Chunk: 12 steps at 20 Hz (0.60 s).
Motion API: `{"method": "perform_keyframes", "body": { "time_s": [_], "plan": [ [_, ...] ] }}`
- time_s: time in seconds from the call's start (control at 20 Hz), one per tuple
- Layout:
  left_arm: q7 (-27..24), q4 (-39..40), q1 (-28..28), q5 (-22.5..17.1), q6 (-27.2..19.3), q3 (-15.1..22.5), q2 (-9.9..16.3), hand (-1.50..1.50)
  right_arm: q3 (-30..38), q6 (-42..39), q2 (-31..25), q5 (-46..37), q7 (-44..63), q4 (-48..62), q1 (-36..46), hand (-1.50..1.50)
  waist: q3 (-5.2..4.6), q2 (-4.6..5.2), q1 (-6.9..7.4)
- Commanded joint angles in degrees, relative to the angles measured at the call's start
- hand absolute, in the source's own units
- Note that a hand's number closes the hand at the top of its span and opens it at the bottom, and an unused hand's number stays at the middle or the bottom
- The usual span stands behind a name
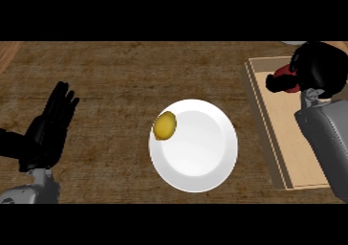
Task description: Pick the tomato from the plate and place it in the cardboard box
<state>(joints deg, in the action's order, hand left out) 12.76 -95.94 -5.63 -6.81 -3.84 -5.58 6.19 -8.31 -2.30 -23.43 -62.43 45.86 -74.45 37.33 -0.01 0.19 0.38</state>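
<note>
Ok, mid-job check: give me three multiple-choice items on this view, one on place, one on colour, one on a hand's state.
1. Where is the right hand?
A. over the cardboard box
B. over the plate
C. at the left edge

2. What colour is the item on the plate's left rim?
A. green
B. yellow
C. blue

3. How is the left hand?
A. curled round the plate
B. open, fingers straight
C. holding a cup

Answers:
1 A, it sits above the box's far end.
2 B, the yellow item lies on the rim.
3 B, it rests open at the left, while the right is curled round the red tomato.
</note>
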Motion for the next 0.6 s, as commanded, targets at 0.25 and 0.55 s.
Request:
{"method": "perform_keyframes", "body": {
  "time_s": [0.25,0.55],
  "plan": [
    [1.86,-2.35,0.51,0.21,-0.46,0.6,-0.32,0.0,6.54,-5.08,-0.93,6.85,-8.07,13.51,-1.93,-1.5,0.04,-0.1,0.15],
    [0.05,0.88,-1.62,1.03,-0.61,0.29,-0.24,0.0,9.37,17.01,-0.92,4.45,-17.03,10.59,-1.29,-1.5,0.12,0.23,0.13]
  ]
}}
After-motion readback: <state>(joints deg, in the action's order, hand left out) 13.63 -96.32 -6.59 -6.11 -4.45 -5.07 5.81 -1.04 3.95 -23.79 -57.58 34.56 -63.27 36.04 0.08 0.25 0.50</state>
